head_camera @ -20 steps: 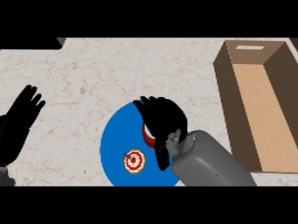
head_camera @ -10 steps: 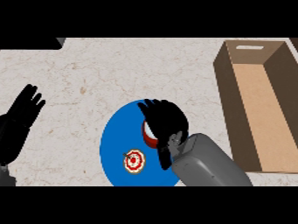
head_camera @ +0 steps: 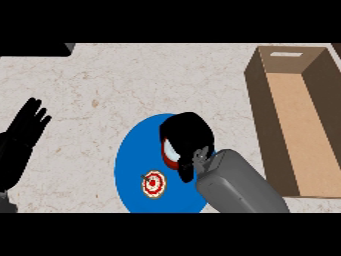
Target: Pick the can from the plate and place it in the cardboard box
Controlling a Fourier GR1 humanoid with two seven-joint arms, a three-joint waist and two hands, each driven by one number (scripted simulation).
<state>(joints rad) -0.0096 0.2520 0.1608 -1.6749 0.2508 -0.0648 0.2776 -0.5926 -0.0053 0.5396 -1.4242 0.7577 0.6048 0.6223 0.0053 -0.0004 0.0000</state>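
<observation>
Under the right hand's [head_camera: 186, 134] curled fingers: can [head_camera: 170, 156], on the blue plate [head_camera: 132, 160], seemingly gripped for lifting | cardboard box [head_camera: 300, 125] right of fingers, open-topped to receive it | left hand [head_camera: 16, 142] rests, fingers straight, well left

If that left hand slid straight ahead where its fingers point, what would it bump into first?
Likely the black object at the view's top left: the left hand, at the view's left, points across bare counter toward it.

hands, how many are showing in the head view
2. The left hand rests open at the view's left edge, fingers up. The right hand is curled over the can on the blue plate. None seems hidden.
</observation>
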